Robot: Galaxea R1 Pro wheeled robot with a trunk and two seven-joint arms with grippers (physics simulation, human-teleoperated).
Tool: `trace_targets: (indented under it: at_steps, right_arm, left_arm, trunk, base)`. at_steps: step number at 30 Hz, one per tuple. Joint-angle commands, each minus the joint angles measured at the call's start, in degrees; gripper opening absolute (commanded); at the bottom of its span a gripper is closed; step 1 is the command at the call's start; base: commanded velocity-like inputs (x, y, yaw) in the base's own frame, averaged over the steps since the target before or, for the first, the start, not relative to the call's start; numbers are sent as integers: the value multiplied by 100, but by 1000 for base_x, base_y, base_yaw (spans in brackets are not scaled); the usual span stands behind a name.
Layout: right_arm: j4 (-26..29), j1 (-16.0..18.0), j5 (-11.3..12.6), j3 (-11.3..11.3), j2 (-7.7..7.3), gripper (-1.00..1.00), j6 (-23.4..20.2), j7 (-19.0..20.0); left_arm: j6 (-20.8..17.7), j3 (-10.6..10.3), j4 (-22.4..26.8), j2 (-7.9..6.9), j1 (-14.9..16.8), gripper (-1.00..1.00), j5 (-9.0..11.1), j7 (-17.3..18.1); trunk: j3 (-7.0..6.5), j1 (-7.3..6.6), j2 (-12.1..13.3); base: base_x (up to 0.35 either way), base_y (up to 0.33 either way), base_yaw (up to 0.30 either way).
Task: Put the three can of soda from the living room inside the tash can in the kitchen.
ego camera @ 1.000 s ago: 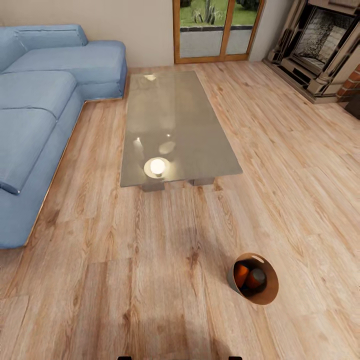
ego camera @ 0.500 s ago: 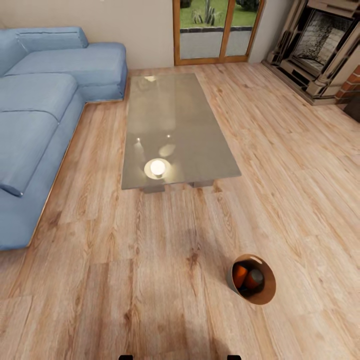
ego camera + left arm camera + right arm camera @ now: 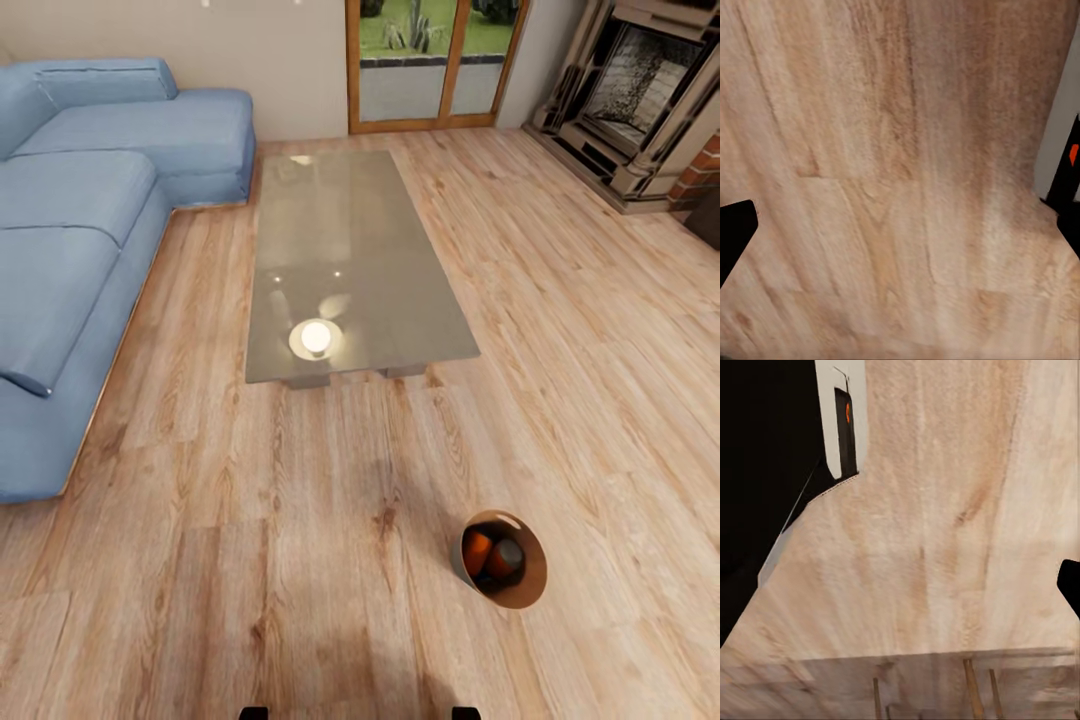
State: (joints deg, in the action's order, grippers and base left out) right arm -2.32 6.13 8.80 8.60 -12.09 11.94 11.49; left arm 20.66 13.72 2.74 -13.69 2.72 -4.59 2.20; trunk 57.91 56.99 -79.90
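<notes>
The tash can (image 3: 533, 585), pale grey outside and coppery brown inside, stands on the wood floor of the living room at the lower right of the head view. Inside it I see an orange can of soda (image 3: 477, 547) and beside it the grey metal top of a second can (image 3: 508, 556); a third cannot be made out. My left gripper (image 3: 900, 232) hangs open over bare floor, its black fingertips (image 3: 731, 232) at the picture's edges. My right gripper (image 3: 900, 585) is open too, above floorboards, one fingertip (image 3: 1069, 585) showing. Neither holds anything.
A rectangular glass coffee table (image 3: 350, 250) lies ahead with a lamp's reflection (image 3: 315, 337) on it. A blue corner sofa (image 3: 70, 250) fills the left, wood-framed glass doors (image 3: 430, 60) stand at the back, and a brick fireplace (image 3: 650, 90) is at the right. Open floor surrounds the bin.
The whole head view has shifted slightly, so the camera has moved a little away from the table. The bin and its cans keep their place on the floor.
</notes>
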Motion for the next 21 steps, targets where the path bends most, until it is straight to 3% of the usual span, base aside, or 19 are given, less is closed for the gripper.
trace_targets:
  at_steps: [1, 13, 21]
  right_arm:
    - [-1, -35, 4, -2, -11, 100, 33, -1]
    - [-4, -331, 33, -93, -167, 100, 282, -135]
    - [-1, -354, 137, -447, -330, 100, 302, -493]
  left_arm:
    - [0, -1, -1, 0, 0, 100, 0, -18]
    - [-12, 35, -1, -19, 1, 100, 2, -93]
    - [-4, 37, -1, -15, 1, 100, -9, -96]
  trunk:
    - [-19, -23, 42]
    - [-234, -286, 523]
    - [-378, -462, 844]
  base:
    - [0, 0, 0]
    - [0, 0, 0]
    - [0, 0, 0]
